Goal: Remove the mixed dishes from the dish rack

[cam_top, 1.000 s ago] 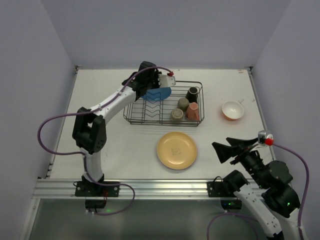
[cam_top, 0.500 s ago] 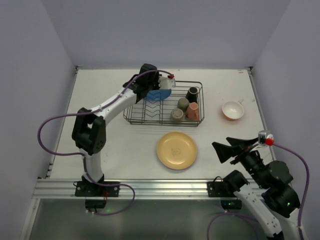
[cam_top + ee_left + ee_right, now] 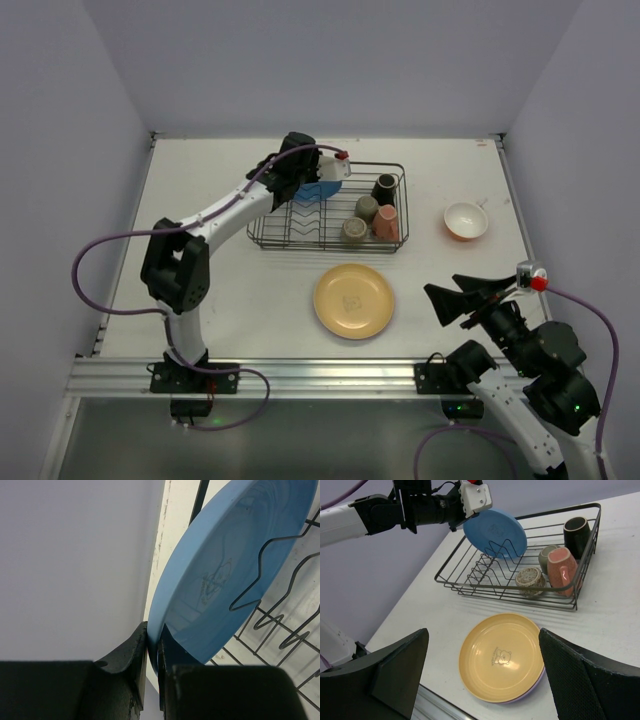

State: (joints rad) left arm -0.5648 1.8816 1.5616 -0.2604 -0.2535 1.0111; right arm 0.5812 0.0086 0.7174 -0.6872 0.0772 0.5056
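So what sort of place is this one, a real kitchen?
Likely a lab test cell, not a kitchen: a bare white table boxed in by blank lavender walls, an aluminium mounting rail along its near edge, and a dish rack staged on it.

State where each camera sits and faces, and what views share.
Top external: above, behind the bases, looking down at the dish rack; both arms show.
Left wrist: on the left arm, facing the blue plate its left gripper pinches.
Right wrist: low near right, facing the rack; open right gripper frames the yellow plate.
All share the blue plate.
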